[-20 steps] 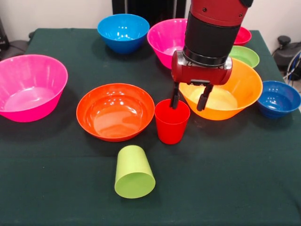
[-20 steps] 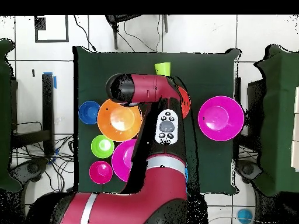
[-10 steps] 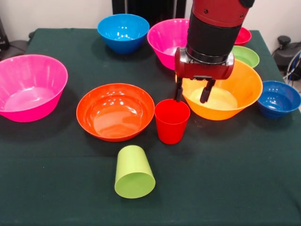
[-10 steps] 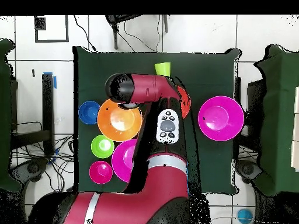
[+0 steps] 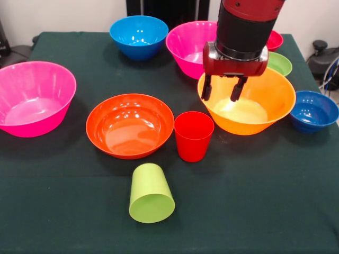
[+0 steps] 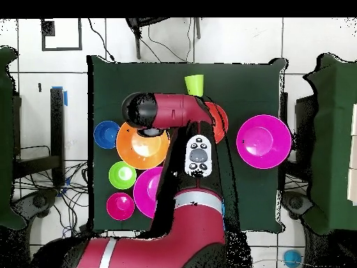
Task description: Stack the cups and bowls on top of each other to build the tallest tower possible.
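No tower is seen: the red cup [image 5: 194,135] stands upright between the red-orange bowl [image 5: 130,125] and the big orange bowl [image 5: 254,103], the lime green cup [image 5: 151,193] lies on its side nearer the camera, and each glossy bowl sits singly on the table [image 5: 265,201]. The gripper [image 5: 222,91] is held empty above the orange bowl's near rim, its fingers spread apart. In the overhead view the red cup is hidden by the arm [image 6: 183,110], and the magenta-red bowl [image 5: 274,40] is largely covered by it in the front view.
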You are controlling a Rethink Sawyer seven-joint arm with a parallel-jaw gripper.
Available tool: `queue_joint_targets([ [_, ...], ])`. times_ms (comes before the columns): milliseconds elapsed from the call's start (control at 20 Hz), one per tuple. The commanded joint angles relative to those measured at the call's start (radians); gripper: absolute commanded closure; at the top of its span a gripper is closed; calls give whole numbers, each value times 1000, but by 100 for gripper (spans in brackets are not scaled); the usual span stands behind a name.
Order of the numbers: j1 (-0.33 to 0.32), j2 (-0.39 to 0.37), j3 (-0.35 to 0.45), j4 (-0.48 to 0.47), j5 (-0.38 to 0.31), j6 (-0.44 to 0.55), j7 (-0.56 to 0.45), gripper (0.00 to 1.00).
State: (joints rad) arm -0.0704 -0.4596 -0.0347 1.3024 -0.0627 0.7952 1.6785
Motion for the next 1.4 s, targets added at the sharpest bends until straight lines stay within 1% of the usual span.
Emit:
queue_joint_targets([
  [50, -37, -35, 119, 91, -75, 74, -158, 0],
  [250, -54, -17, 150, 176, -70, -94, -99, 0],
  [350, -64, -30, 158, 219, -71, -144, -80, 0],
  [500, -100, -64, 176, 279, -78, -167, -100, 0],
  [550, -103, -74, 172, 278, -88, -146, -115, 0],
  [600, -122, -81, 187, 282, -84, -132, -135, 0],
  [700, -131, -77, 196, 244, -86, -71, -161, 0],
  [800, -122, -57, 199, 187, -87, -19, -158, 0],
  [1000, -69, -4, 183, 69, -95, 53, -102, 0],
  [1200, -37, 44, 176, -6, -102, 84, -67, 0],
  [1400, -6, 59, 158, -55, -108, 128, -46, 0],
])
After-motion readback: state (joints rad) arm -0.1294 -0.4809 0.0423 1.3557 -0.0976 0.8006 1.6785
